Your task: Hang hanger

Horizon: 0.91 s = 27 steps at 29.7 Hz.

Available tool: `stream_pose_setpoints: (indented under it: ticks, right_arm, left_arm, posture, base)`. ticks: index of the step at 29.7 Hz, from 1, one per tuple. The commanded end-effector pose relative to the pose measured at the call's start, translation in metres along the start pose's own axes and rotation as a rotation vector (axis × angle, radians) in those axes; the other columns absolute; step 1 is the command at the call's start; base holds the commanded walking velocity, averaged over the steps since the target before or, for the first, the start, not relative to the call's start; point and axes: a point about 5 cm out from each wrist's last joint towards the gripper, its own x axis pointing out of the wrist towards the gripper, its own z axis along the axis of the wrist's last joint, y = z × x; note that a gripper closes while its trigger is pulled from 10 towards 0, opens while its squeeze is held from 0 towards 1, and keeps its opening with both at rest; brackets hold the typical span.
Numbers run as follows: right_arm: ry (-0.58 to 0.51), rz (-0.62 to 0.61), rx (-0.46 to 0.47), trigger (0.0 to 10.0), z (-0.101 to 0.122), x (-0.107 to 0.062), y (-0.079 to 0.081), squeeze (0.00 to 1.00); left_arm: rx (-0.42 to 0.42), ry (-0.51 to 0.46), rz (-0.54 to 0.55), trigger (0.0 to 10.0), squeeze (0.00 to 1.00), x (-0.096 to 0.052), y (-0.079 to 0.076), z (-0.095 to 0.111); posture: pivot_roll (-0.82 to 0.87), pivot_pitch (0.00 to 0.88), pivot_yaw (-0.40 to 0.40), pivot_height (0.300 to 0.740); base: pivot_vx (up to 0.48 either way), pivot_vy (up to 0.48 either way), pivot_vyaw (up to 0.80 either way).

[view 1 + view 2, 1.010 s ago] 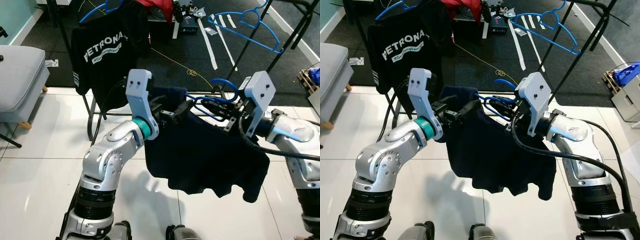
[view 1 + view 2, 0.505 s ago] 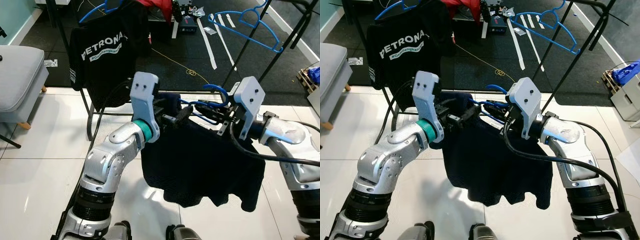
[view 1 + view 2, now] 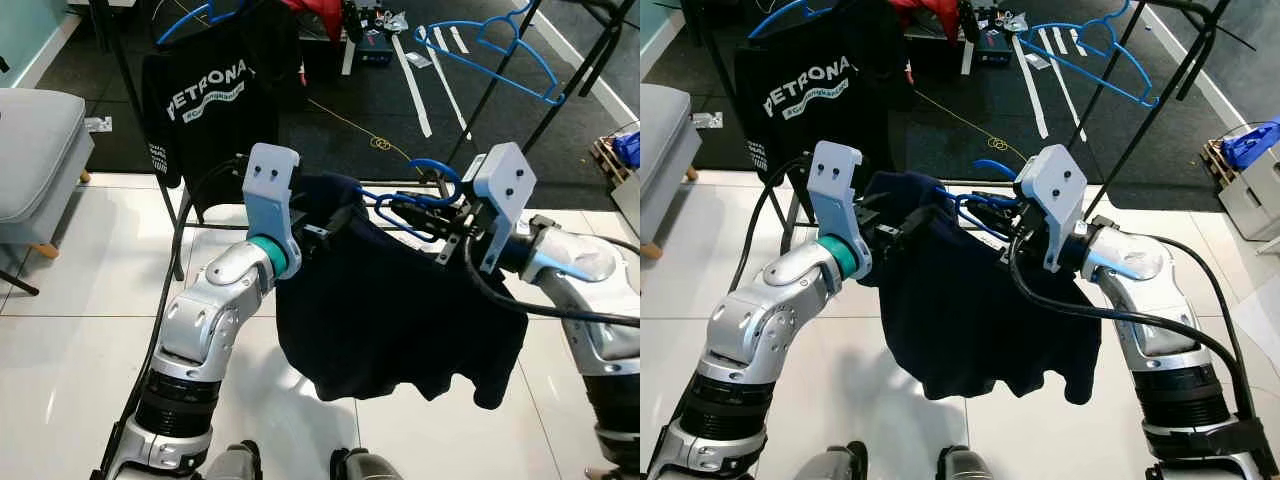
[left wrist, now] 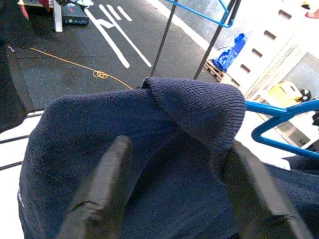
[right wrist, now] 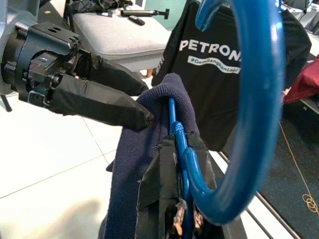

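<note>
A dark navy sweater [image 3: 400, 310] hangs on a blue hanger [image 3: 435, 172], held up in front of me between both arms. My left gripper [image 3: 325, 225] is open at the sweater's knitted shoulder [image 4: 194, 104], with its fingers [image 4: 99, 194] apart. My right gripper [image 3: 448, 222] is shut on the hanger's wire just below its hook [image 5: 249, 99]. The hook points up and away from me. The sweater's body droops free below the grippers.
A black clothes rack stands ahead, its slanted pole [image 3: 490, 90] carrying a bare blue hanger [image 3: 505, 45]. A black PETRONAS T-shirt [image 3: 205, 100] hangs on the rack's left side. A grey seat [image 3: 30, 150] is at the far left. A yellow cord [image 3: 350, 120] lies on the dark carpet.
Both arms have shifted a little with the sweater and hanger still held, and the left gripper now sits slightly further left. The right grip has not changed.
</note>
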Motion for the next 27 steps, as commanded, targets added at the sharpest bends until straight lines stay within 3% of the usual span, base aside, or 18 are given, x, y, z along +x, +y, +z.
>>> stream_pose_setpoints:
  ticks: [1, 17, 26, 27]
  right_arm:
    - [-0.039, -0.014, -0.026, 10.0, 0.011, -0.005, -0.005, 0.0]
    - [-0.057, 0.026, -0.011, 10.0, 0.015, -0.002, 0.003, 0.0]
    - [-0.03, 0.061, 0.006, 10.0, 0.01, -0.003, 0.01, 0.0]
    - [0.006, 0.087, 0.019, 10.0, 0.005, -0.005, 0.015, 0.0]
  left_arm:
    - [0.007, 0.011, 0.018, 0.0, 0.0, 0.001, 0.001, -0.003]
    - [0.008, -0.005, 0.067, 0.0, 0.0, 0.005, 0.003, -0.006]
    - [0.018, -0.048, 0.097, 0.0, 0.0, 0.007, 0.01, 0.002]
    - [0.032, -0.08, 0.1, 0.0, 0.0, 0.006, 0.013, 0.011]
  posture:
    - [-0.1, 0.11, -0.027, 0.74]
    - [-0.1, 0.113, -0.027, 0.74]
    - [-0.1, 0.119, -0.028, 0.74]
    - [-0.1, 0.121, -0.027, 0.74]
  base:
    - [0.0, 0.0, 0.0]
    - [0.0, 0.0, 0.0]
    - [0.0, 0.0, 0.0]
    - [0.0, 0.0, 0.0]
